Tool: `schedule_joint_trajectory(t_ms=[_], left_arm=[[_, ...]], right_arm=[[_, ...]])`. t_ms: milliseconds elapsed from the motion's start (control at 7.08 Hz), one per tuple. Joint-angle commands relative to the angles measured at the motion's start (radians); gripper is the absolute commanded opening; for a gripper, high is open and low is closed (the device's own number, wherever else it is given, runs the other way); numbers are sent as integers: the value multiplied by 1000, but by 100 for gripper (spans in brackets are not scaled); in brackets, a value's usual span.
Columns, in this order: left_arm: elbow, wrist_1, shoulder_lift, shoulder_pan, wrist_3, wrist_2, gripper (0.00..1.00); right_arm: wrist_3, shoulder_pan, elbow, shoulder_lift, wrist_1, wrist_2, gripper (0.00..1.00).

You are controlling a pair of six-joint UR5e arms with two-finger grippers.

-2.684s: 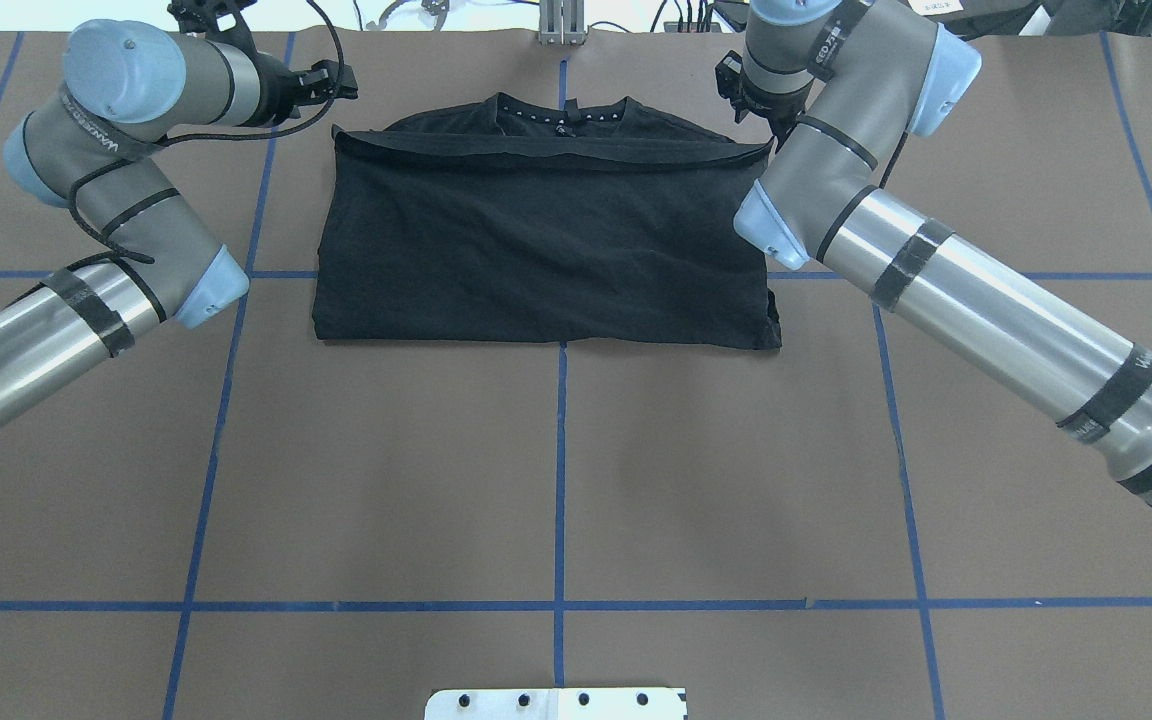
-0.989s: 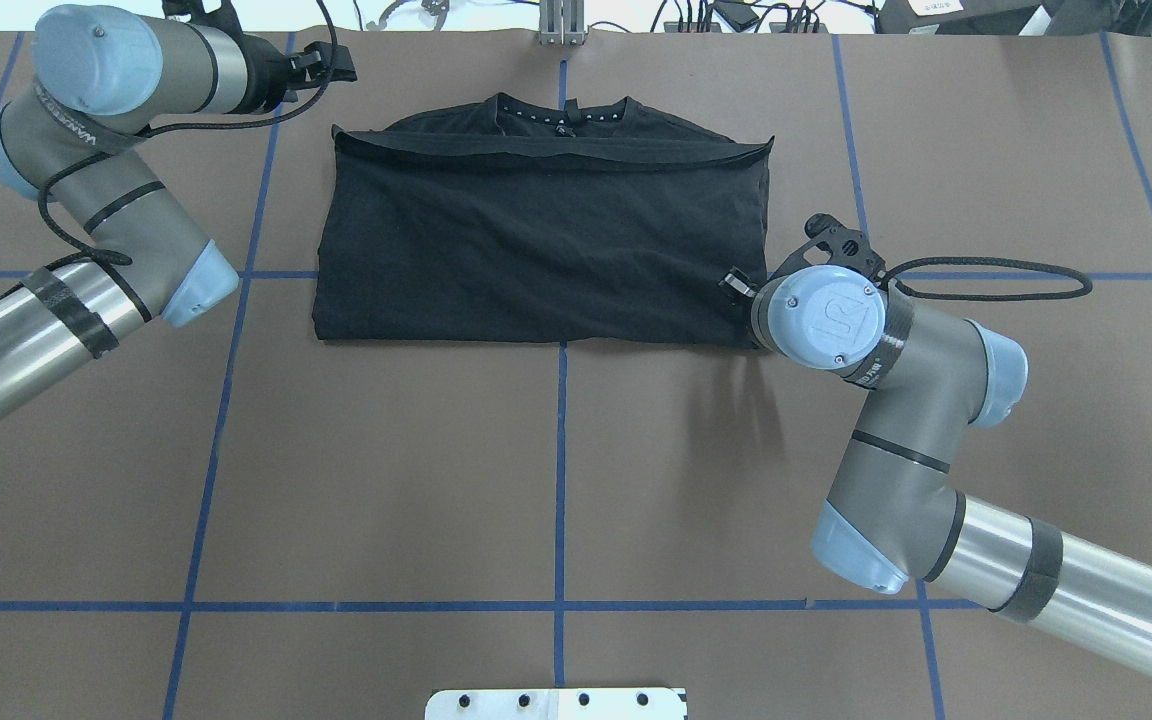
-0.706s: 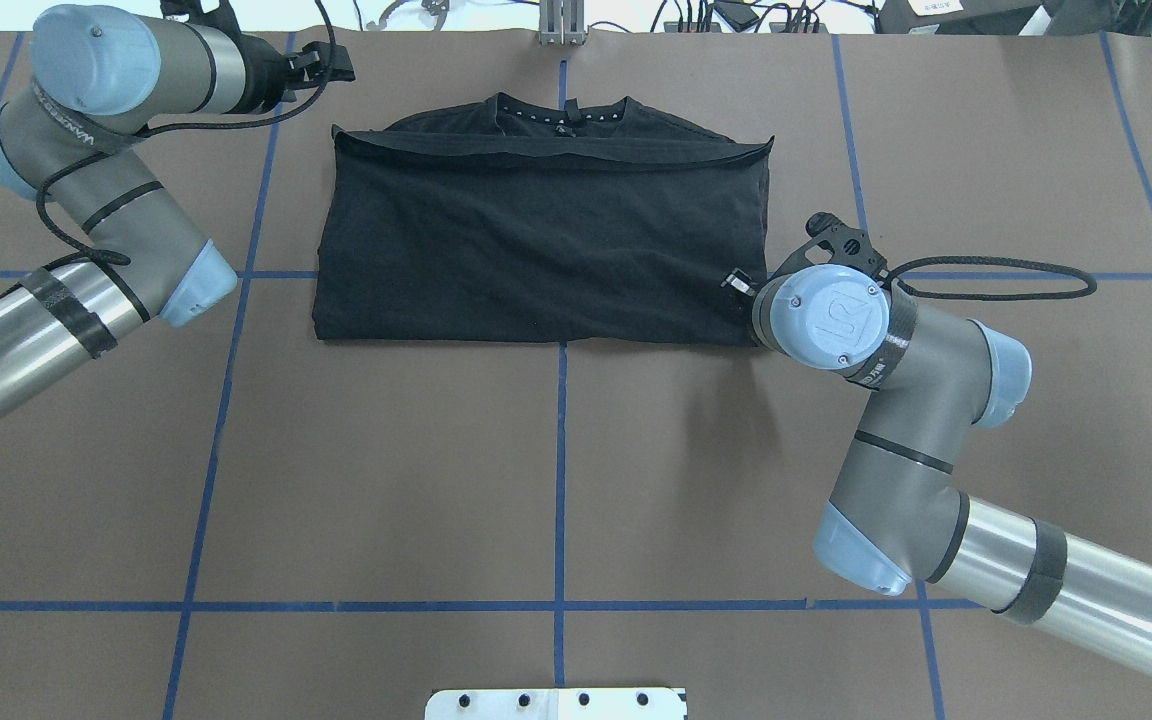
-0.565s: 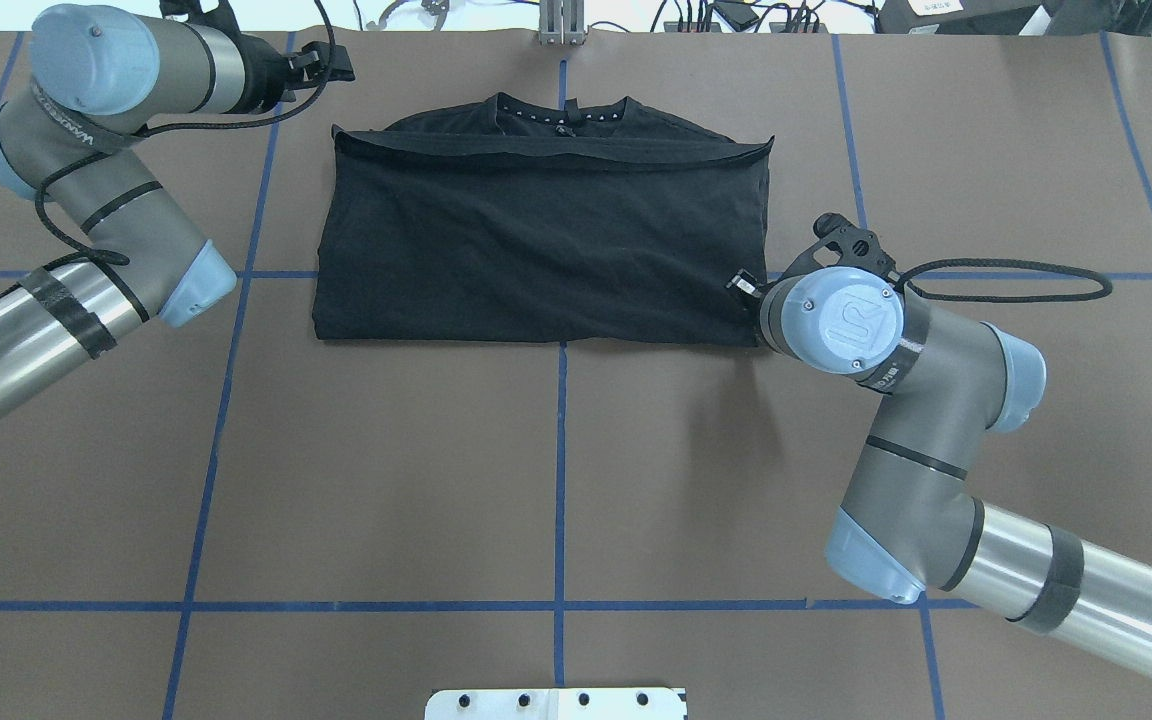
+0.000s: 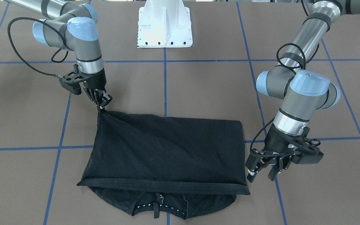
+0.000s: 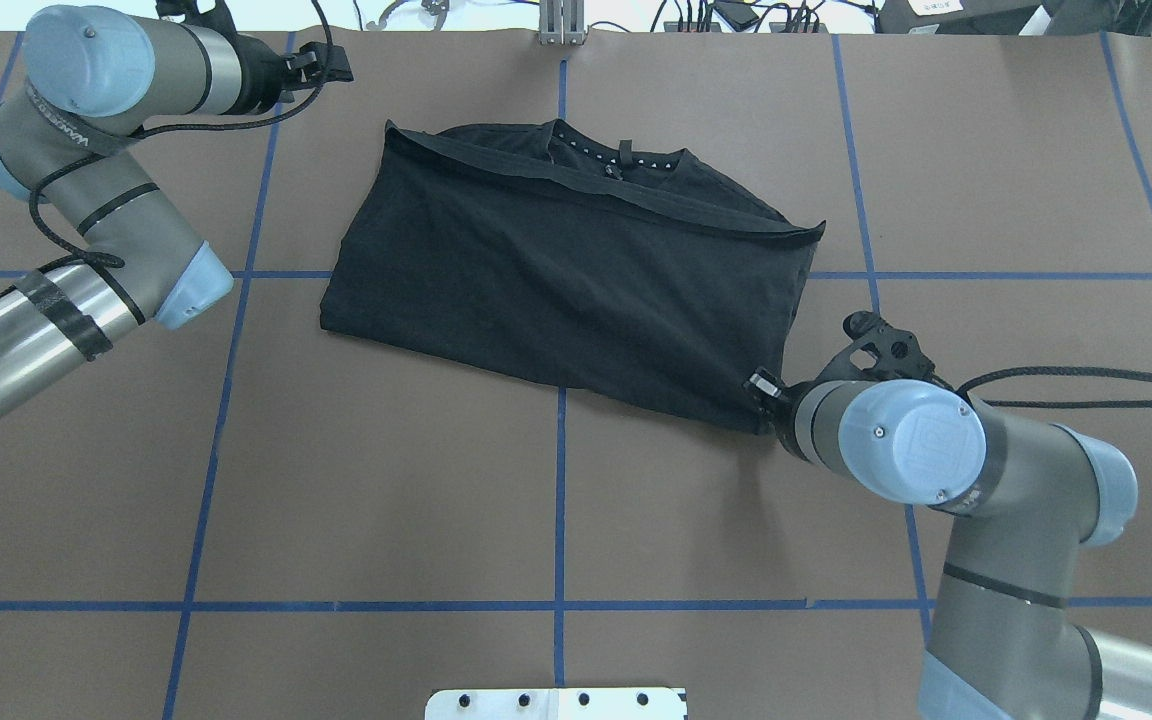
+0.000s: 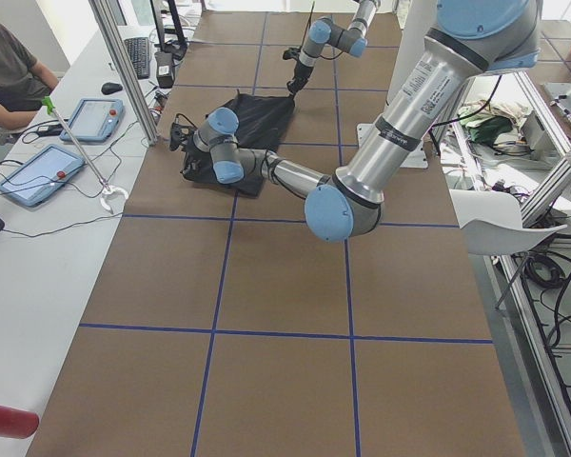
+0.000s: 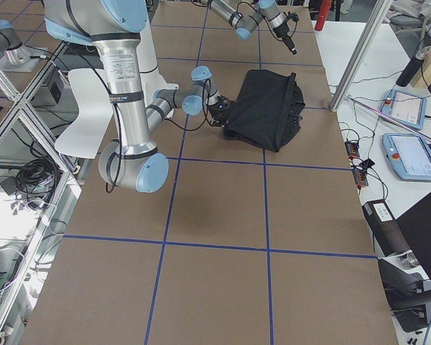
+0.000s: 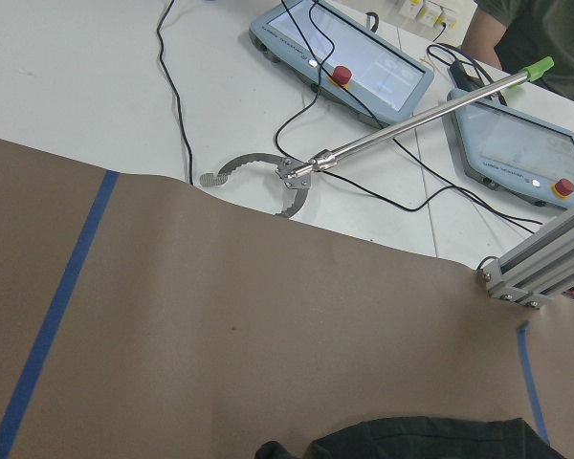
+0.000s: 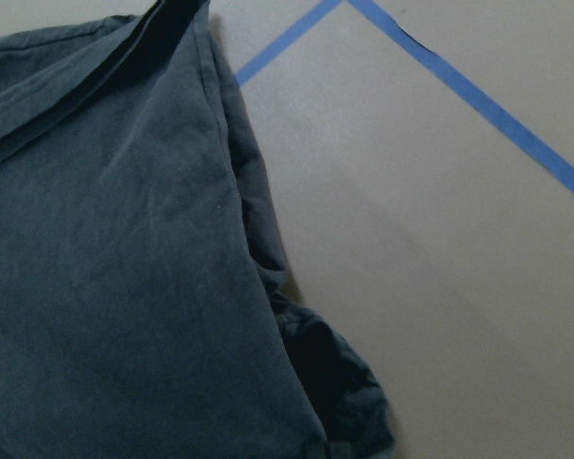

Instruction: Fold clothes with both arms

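1. Lying askew on the brown paper-covered tabletop (image 6: 386,480), the black T-shirt (image 6: 566,270) is folded across its middle; the doubled hem edge sits just short of the collar (image 6: 616,160), which points away from the robot and shows a row of small white marks inside the neckband.
2. The right arm (image 6: 976,480) reaches down to the shirt's near right-hand corner; the right arm's fingers (image 5: 101,104) are pinched together on that corner, which is drawn up into a point with a long crease running from it across the cloth.
3. The right wrist view shows the shirt fabric (image 10: 124,287) filling its left half, with a small bunched fold at the corner and blue tape lines (image 10: 478,105) on the paper beside it.
4. The left arm (image 6: 116,210) is bent at the far left of the tabletop; the left arm's fingers (image 5: 251,171) are spread apart and grip nothing, just beside the far left corner of the shirt without touching it.
5. The left wrist view looks past the tabletop's far edge to two teach pendants (image 9: 340,62) and a metal reacher-grabber (image 9: 402,129) on a white bench; a sliver of the shirt shows at the bottom.
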Motion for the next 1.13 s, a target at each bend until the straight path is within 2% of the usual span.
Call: schedule_joint_trajectory(t_ms=[0,282,424,565,706,847,989], left_arm=[[-43,3,26,1,0,-4,87],[-68,3,39,6,-2,-5,87],[-83,4,41,9,-2,-7,87],[-114,4,59,15,-2,-8,87],[-148,6,79,18,-30,-19,88],[-207,4,108,33,-75,-72,88],[-274,1,177,72,-78,-71,88]], right_arm=[[136,-164,192,-9,-243,3,0],[280,-325,255,0,-255,5,0],[354,-382,257,3,-258,3,28],[364,-372,258,-23,-276,2,99],[364,-368,260,-38,-331,3,100],[362,-343,278,-40,-360,6,100],[347,-313,332,-38,-421,8,100]])
